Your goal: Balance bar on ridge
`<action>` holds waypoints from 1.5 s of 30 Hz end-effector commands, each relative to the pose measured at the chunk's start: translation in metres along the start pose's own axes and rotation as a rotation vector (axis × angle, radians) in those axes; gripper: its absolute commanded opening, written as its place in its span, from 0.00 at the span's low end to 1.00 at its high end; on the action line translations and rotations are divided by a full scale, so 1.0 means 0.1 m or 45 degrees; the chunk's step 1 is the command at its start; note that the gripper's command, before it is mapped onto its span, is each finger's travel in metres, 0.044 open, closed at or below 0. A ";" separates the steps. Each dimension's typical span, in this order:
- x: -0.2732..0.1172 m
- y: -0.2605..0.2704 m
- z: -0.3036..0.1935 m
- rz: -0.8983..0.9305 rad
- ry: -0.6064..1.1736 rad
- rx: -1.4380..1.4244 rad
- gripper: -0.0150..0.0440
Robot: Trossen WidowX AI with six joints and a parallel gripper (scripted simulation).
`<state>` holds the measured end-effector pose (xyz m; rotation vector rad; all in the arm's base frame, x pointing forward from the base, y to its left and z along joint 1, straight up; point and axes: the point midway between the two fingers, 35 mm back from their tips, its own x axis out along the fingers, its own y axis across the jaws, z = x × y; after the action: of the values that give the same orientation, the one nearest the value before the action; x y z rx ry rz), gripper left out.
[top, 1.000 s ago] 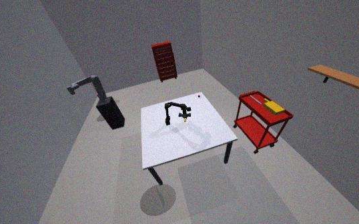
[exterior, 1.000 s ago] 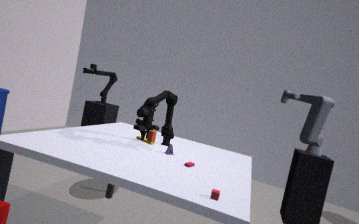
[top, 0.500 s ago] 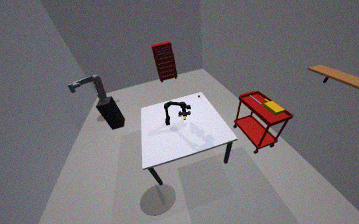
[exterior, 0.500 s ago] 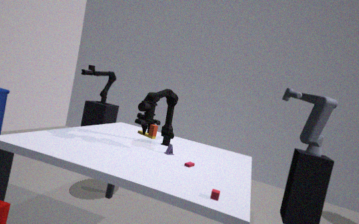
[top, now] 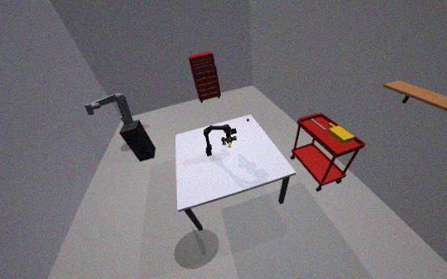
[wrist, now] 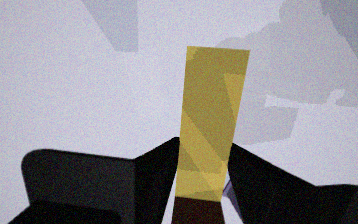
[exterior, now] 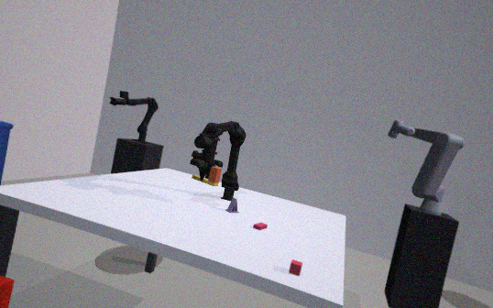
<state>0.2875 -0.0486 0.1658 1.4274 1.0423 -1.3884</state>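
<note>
Bar [wrist: 211,115] is gripped in the hand [wrist: 200,165], held above the bench [exterior: 157,215]; carrying it to the ridge [exterior: 233,205], levelling and release remain.
</note>
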 end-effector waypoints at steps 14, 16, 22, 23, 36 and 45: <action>-0.03 -0.36 -0.58 -0.001 0.006 -0.765 0.25; -0.03 -0.40 -0.64 -0.001 0.007 -0.863 0.25; -0.03 -0.52 -0.83 -0.001 0.010 -1.156 0.25; -0.03 -0.53 -0.86 0.000 0.011 -1.204 0.25; -0.04 -0.61 -1.25 0.004 0.016 -1.617 0.25; 0.05 -0.60 -1.27 0.004 0.016 -1.617 0.25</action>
<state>0.2644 0.0879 0.1644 0.4765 1.4965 -0.4489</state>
